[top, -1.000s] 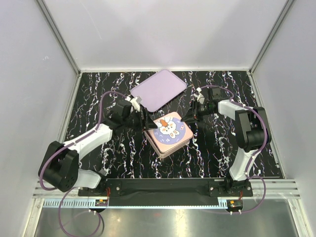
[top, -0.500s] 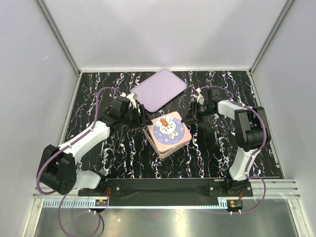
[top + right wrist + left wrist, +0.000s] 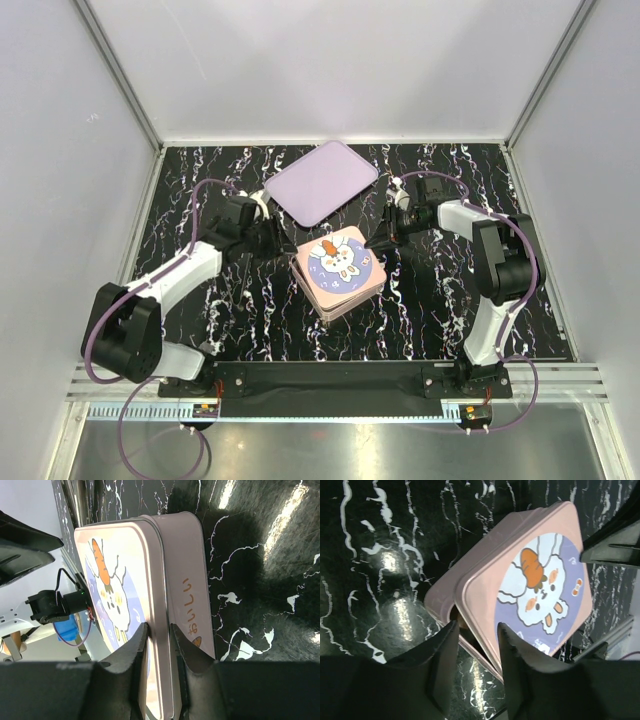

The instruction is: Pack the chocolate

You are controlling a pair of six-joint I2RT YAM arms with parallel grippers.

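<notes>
left hand (image 3: 476, 630): apart, straddling glossy pink square bunny-print lid (image 3: 540, 580) corner | right hand (image 3: 158, 628): clamped on lid rim | black marbled bench (image 3: 420, 300)

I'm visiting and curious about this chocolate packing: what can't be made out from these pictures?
Contents of the pink square box: every view, covered by the pink square bunny-picture lid; no chocolate shows anywhere.
Whether the left gripper touches the box corner: left wrist view, its dark fingers cover it.
</notes>
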